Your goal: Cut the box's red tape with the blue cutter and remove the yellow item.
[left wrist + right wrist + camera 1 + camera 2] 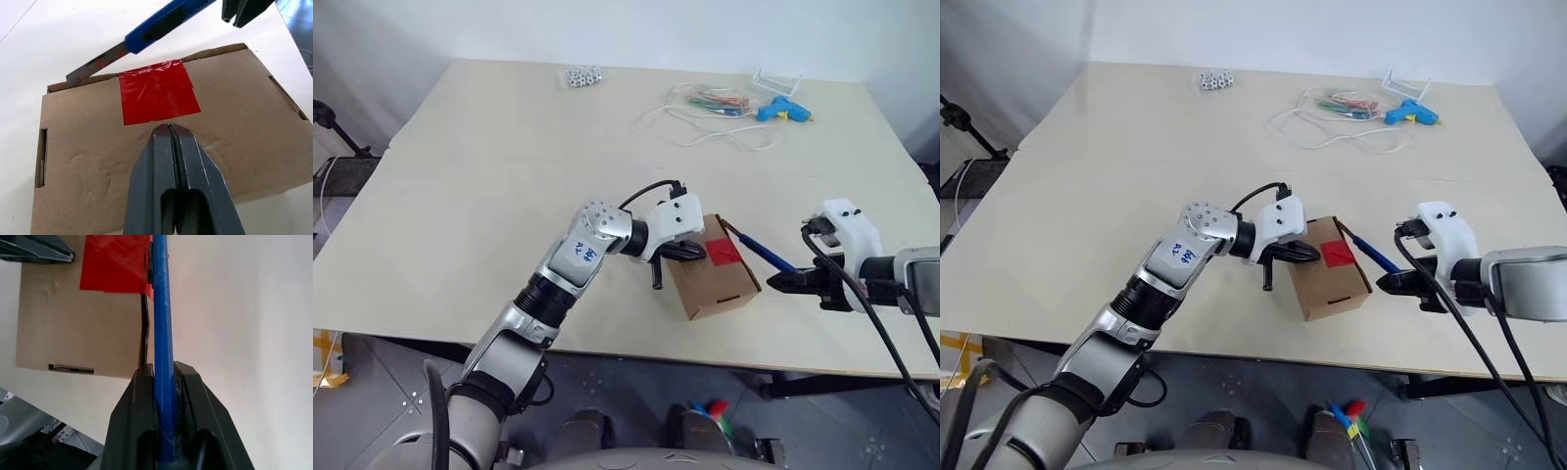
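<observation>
- Near the table's (460,196) front edge we see the box (720,279), red tape (724,252) on top.
- Left gripper (690,252), fingers pressed together and empty, rests on the box lid.
- Right gripper (781,280) clamps the blue cutter (766,254); its blade lies at the tape's far edge.

The box (715,272) is a small brown cardboard carton lying near the front edge of the table, its flaps closed. A square of red tape (157,91) covers the flap seam on top. The blue cutter (762,252) has its metal blade out, the tip at the box's far top edge beside the tape.
</observation>
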You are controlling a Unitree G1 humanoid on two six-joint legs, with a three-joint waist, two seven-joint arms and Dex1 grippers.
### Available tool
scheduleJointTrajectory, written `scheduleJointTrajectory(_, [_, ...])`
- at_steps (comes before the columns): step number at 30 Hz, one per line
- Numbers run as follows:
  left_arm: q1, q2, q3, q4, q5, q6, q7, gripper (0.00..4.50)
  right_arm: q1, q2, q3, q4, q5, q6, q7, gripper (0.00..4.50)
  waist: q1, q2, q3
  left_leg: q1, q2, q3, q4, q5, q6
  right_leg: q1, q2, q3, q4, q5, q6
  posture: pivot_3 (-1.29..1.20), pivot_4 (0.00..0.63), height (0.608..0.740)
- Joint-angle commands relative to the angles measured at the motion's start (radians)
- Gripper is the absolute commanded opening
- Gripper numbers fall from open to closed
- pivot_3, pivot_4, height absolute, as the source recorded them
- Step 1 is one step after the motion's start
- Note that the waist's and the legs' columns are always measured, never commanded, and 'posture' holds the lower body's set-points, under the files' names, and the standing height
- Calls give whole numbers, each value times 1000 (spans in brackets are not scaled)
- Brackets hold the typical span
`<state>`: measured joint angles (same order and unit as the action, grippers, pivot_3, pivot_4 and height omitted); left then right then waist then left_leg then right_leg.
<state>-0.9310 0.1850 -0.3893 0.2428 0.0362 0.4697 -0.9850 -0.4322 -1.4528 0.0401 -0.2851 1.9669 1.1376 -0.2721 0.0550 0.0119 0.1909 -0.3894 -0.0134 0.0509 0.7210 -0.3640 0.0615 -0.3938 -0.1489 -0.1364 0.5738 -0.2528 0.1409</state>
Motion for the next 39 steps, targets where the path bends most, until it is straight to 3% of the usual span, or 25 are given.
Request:
scheduleJointTrajectory(1, [31, 16, -38, 22, 11, 28, -13, 0, 38, -34, -61, -15, 5, 16, 22, 165, 0, 0, 0, 0, 0, 0, 0, 0, 0, 0, 0, 0, 0, 0, 0, 0, 150, 740])
scheduleJointTrajectory(14, [26, 13, -36, 31, 11, 24, -9, 0, 66, -25, -60, -58, 5, 13, 57, 165, 0, 0, 0, 0, 0, 0, 0, 0, 0, 0, 0, 0, 0, 0, 0, 0, 150, 740])
scheduleJointTrajectory(35, [31, -1, -32, 34, 3, 28, 6, 0, 162, -139, -134, -71, 5, 37, 160, 165, 2, 0, 0, 0, 0, -1, 0, 0, 0, 0, -1, 2, 0, 0, 0, 0, 150, 740])
scheduleJointTrajectory(39, [33, -1, -33, 32, 0, 29, 9, 0, 144, -138, -149, -42, 5, 11, 123, 165, 2, 0, 0, 0, 0, -1, 0, 0, 0, 0, -1, 2, 0, 0, 0, 0, 150, 740])
